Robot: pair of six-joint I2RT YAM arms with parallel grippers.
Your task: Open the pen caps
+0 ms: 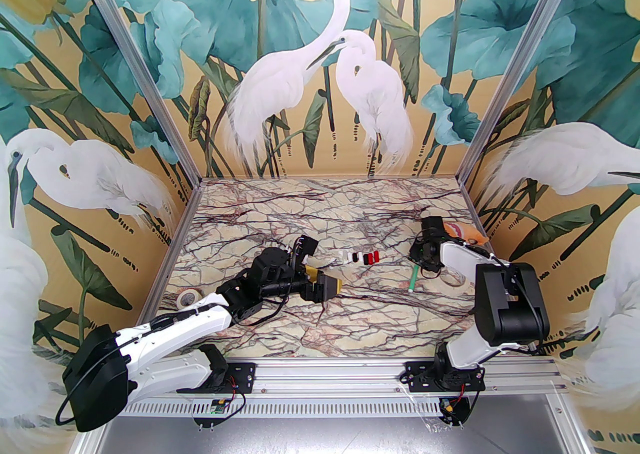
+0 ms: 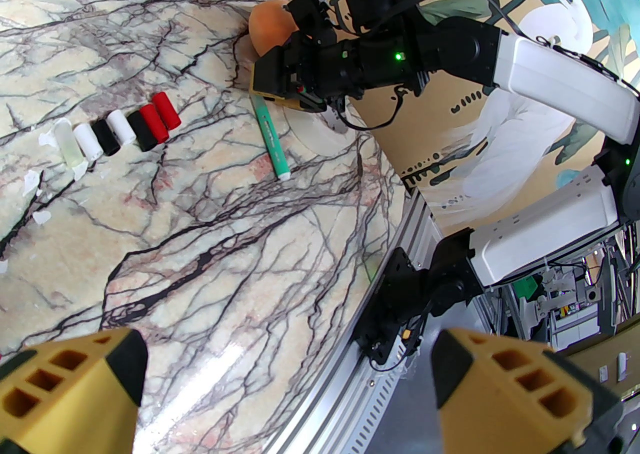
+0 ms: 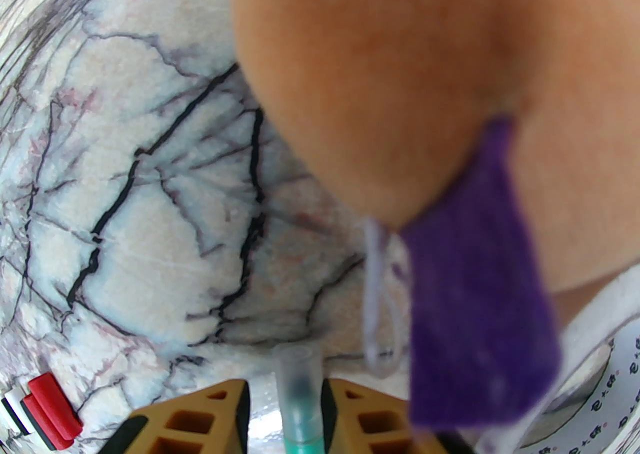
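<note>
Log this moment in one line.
left jaws: open, above table | right jaws: open around clear cap of green pen | loose caps: rowed mid-table

The pen caps (image 1: pixel 361 257) line the table (image 1: pixel 300 337); pen (image 1: pixel 414 280) at their four o'clock, tape roll (image 1: pixel 188 298) at eight.

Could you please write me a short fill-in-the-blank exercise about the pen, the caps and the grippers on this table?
1. The right gripper straddles a pen with a ____ barrel.
2. In the row of loose pen caps, the two nearest that pen are both ____.
3. The left gripper stands ____, holding nothing.

Missing words: green; red; open.
</note>
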